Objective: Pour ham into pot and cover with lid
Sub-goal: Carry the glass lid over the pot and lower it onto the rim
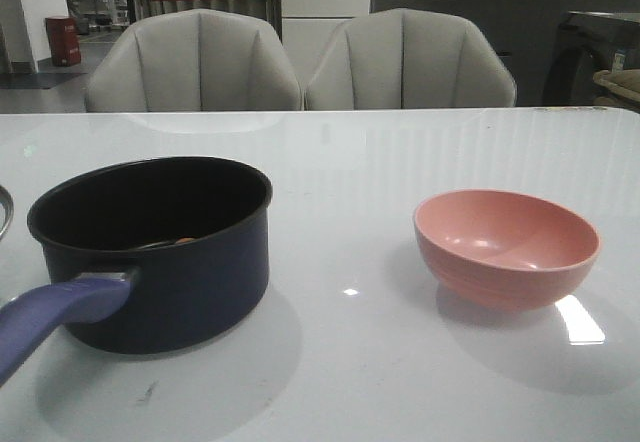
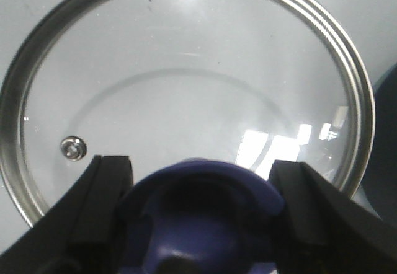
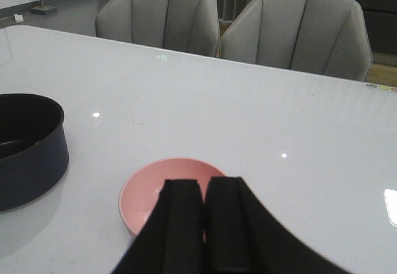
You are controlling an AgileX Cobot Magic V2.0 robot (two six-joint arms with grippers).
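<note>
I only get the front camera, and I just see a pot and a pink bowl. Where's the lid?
Observer: The lid is up off the table, right under the left wrist camera.
Operator: Is a hand grabbing it?
Observer: The left gripper has a finger on each side of the lid's blue knob, and both look to be touching it.
Operator: What about the other hand?
Observer: The right gripper is shut and empty, above the pink bowl.
</note>
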